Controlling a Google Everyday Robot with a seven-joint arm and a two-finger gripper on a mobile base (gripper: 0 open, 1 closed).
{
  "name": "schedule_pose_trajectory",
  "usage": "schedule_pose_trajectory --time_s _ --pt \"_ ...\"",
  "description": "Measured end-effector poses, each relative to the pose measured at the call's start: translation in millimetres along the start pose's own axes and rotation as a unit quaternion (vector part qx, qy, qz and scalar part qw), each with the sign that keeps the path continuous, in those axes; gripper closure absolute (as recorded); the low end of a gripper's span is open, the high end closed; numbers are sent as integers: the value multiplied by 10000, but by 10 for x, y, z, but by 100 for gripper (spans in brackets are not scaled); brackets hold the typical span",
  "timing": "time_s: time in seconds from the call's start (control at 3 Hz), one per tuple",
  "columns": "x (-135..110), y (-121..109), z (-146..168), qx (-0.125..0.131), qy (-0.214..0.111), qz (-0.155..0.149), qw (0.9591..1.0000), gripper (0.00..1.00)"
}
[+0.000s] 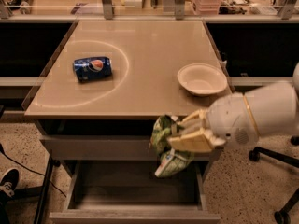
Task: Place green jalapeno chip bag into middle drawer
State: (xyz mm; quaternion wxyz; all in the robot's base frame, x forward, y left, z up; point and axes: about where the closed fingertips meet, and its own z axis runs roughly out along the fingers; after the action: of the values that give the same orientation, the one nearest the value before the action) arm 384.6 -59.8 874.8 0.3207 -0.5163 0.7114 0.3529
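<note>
Green jalapeno chip bag [163,135] pinched between gripper [179,132] fingers [194,142] above open middle drawer [126,195].

**Can and bowl on the counter**

A blue Pepsi can [92,68] lies on its side at the left of the tan counter [154,41], inside a pale ring mark [126,64]. A white bowl [202,79] sits upright near the right front corner, well apart from the can. The gripper [180,132] hangs just before the counter's front edge, below the bowl.

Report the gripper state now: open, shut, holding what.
Gripper: shut on the green jalapeno chip bag, in front of the table, above the open middle drawer.
</note>
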Motion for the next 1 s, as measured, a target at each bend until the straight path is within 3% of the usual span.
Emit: schedule_pose_trajectory --time_s 0.33,0.67,1.0 --pt "496 224 438 -349 -300 598 9971 100" --pt "993 332 901 -682 -410 1087 9909 100" --pt "1414 243 1203 -659 -291 1454 9867 100"
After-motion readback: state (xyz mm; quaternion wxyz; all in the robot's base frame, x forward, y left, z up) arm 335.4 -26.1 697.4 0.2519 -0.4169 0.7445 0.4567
